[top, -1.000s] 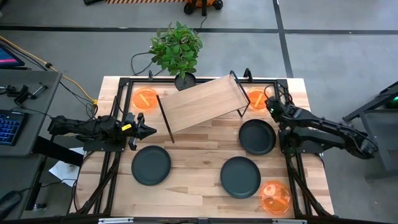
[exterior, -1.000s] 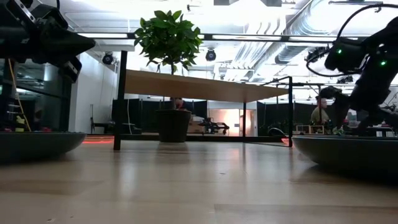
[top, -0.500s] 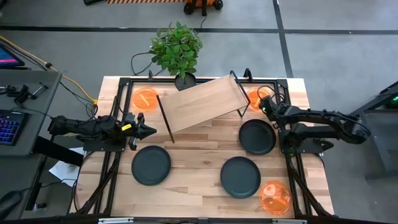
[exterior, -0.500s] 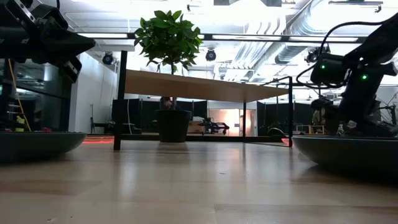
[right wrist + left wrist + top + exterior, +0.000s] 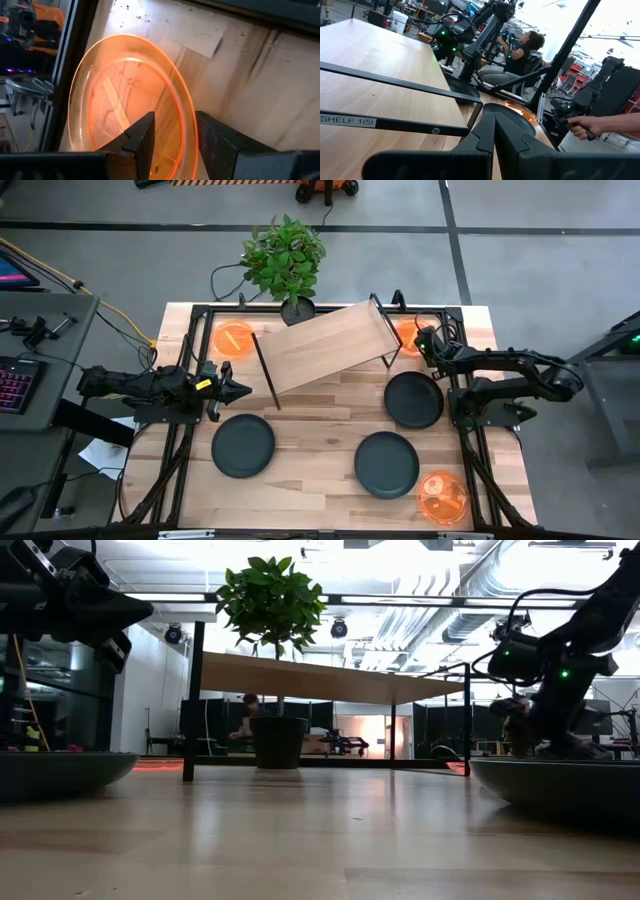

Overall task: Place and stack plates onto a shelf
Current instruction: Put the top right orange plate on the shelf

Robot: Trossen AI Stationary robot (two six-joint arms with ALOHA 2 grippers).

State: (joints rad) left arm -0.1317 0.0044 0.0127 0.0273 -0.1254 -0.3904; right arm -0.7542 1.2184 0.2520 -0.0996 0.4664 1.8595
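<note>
The light-wood shelf (image 5: 325, 345) stands askew at the table's far middle on black rod legs. Three dark plates (image 5: 243, 445) (image 5: 386, 464) (image 5: 414, 400) lie flat on the tabletop. Orange plates lie at the far left (image 5: 233, 338), the far right (image 5: 410, 335) and the near right (image 5: 442, 496). My right gripper (image 5: 424, 343) is open and low over the far-right orange plate (image 5: 130, 105); its fingers stand on either side of that plate's rim (image 5: 189, 127). My left gripper (image 5: 238, 390) is shut and hovers by the shelf's left leg. My right gripper comes slanting down at the far-right orange plate, with the rim (image 5: 189, 127) running between its two open fingers (image 5: 142, 132). I cannot tell whether either finger touches the rim. The plate lies flat on the table.
A potted plant (image 5: 287, 260) stands behind the shelf at the far edge. A black frame rail (image 5: 300, 308) runs around the tabletop. Bare wood lies between the dark plates (image 5: 315, 425). People sit in the room beyond the table (image 5: 520, 50).
My right gripper has come down and a little toward the far edge, onto the far-right orange plate, with its arm folding in closer to the table's right edge. The plates and shelf have stayed put.
</note>
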